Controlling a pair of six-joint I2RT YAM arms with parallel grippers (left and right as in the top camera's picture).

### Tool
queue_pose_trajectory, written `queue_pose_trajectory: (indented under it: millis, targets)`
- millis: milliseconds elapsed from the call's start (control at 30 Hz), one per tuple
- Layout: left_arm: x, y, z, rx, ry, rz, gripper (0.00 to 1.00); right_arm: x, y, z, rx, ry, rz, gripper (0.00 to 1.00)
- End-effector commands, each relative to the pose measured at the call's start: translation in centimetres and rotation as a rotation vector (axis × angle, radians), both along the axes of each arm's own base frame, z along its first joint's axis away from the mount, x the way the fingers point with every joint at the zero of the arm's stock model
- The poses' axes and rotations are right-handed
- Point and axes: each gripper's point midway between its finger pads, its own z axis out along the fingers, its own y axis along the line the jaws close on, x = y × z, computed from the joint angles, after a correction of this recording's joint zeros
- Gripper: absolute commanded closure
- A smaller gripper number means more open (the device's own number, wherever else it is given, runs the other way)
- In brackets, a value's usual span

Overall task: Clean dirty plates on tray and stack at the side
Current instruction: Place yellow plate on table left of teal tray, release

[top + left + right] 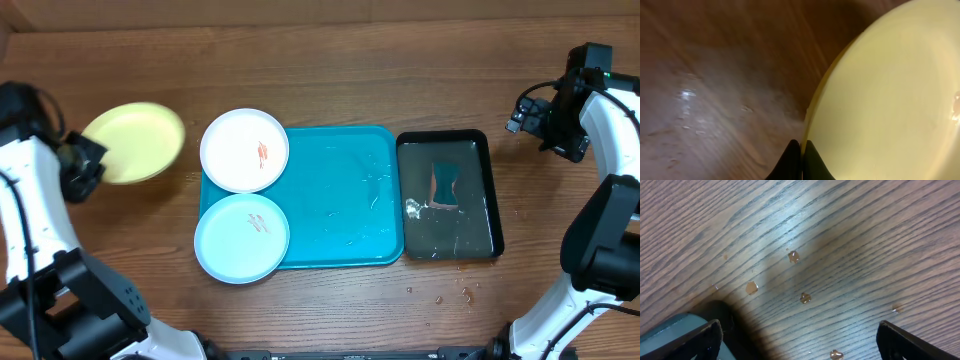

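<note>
The yellow-green plate point(133, 143) is off the tray point(345, 200), out over bare wood on the left. It is pinched at its rim by the left gripper point(92, 160). In the wrist view the two fingertips point(792, 152) meet tight on the rim's edge, and the whole dish spreads up and to the right of them. Being round, the plate has no long axis, so what counts is that all its weight hangs to one side of the pinch, toward the tray. From above it looks tipped rather than flat. I cannot tell whether its far edge touches the table point(330, 60).

Setting it down as the base of a stack would, I judge, mean levelling it first. The wood below the fingers is free, with a damp sheen on it.

Beyond the held plate's far edge, the white plate point(245, 150) and the light blue plate point(242, 238) sit on the tray's left end, both overhanging its rim and both showing reddish smears. The left arm is much the nearer to them.

Right of the tray lies a black tray point(447, 135) with a sponge point(443, 185) in it. The right gripper point(530, 115) hangs past its far corner, fingers spread wide on nothing, with droplets point(794, 256) on the wood between them.
</note>
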Motion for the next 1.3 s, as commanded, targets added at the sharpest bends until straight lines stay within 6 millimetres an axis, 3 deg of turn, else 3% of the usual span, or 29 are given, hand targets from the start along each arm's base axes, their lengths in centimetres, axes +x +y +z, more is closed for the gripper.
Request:
queue_pose_trajectory:
  millis: [0, 200, 433, 633, 1000, 1067, 1100, 1133, 1267]
  targets:
    - [-2.3, 3.1, 1.0, 0.131, 0.062, 0.053, 0.96, 0.5, -0.3, 1.4, -0.016, -0.038, -0.006, 0.0]
    - [-2.6, 3.3, -0.6, 0.139, 0.076, 0.065, 0.96, 0.5, -0.3, 1.4, -0.016, -0.038, -0.006, 0.0]
    - [-2.3, 2.3, -5.0, 0.134, 0.074, 0.039, 0.96, 0.5, -0.3, 1.4, -0.016, -0.038, -0.006, 0.0]
    - [-1.5, 0.3, -8.7, 0.094, 0.032, -0.029, 0.96, 0.5, -0.3, 1.4, -0.016, -0.038, -0.006, 0.0]
    - [-0.5, -1.3, -9.6, 0.094, 0.012, -0.111, 0.95, 0.5, -0.3, 1.4, -0.016, -0.038, -0.006, 0.0]
    - [-0.3, -1.6, -9.6, 0.092, 0.011, -0.118, 0.89, 0.5, -0.3, 1.4, -0.016, -0.038, -0.006, 0.0]
    - [-0.3, -1.7, -9.6, 0.092, 0.012, -0.121, 0.75, 0.5, -0.3, 1.4, -0.016, -0.038, -0.006, 0.0]
    - [-0.3, -1.8, -9.6, 0.091, 0.013, -0.124, 0.66, 0.5, -0.3, 1.4, -0.016, -0.038, -0.006, 0.0]
    - [-0.2, -2.4, -9.4, 0.063, 0.013, -0.155, 0.64, 0.5, -0.3, 1.4, -0.016, -0.038, -0.006, 0.0]
